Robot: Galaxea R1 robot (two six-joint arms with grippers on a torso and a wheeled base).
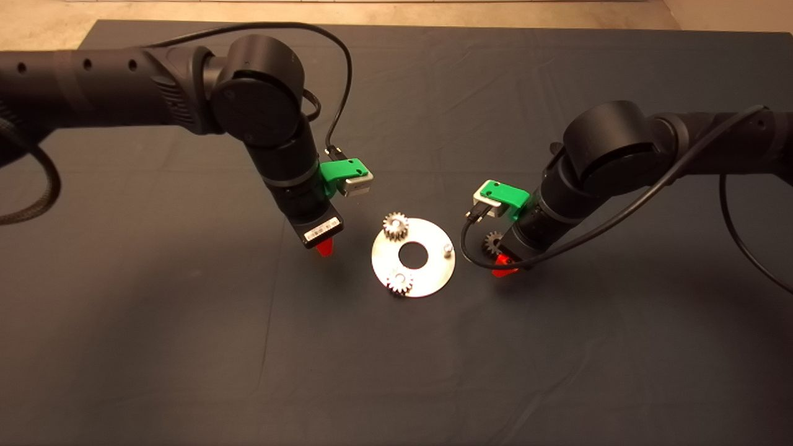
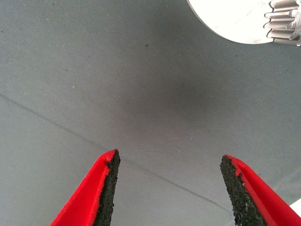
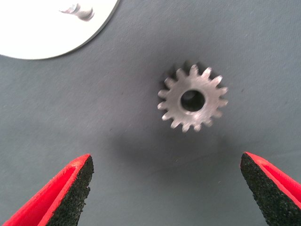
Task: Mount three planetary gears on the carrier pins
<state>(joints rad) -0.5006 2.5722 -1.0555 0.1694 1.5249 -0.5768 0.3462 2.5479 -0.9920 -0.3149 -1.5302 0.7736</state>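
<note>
The shiny silver disc lies mid-mat with a round centre hole. One planetary gear sits on its far pin, another on its near pin. The right carrier pin stands bare. A third gear lies flat on the mat just right of the disc, also seen as a gear beside the right arm. My right gripper hovers open over it, fingers apart on either side. My left gripper is open over bare mat left of the disc, empty.
The dark mat covers the table, with wrinkles across it. Black cables loop from both arms, one hanging close to the disc's right edge. Tan floor shows beyond the far mat edge.
</note>
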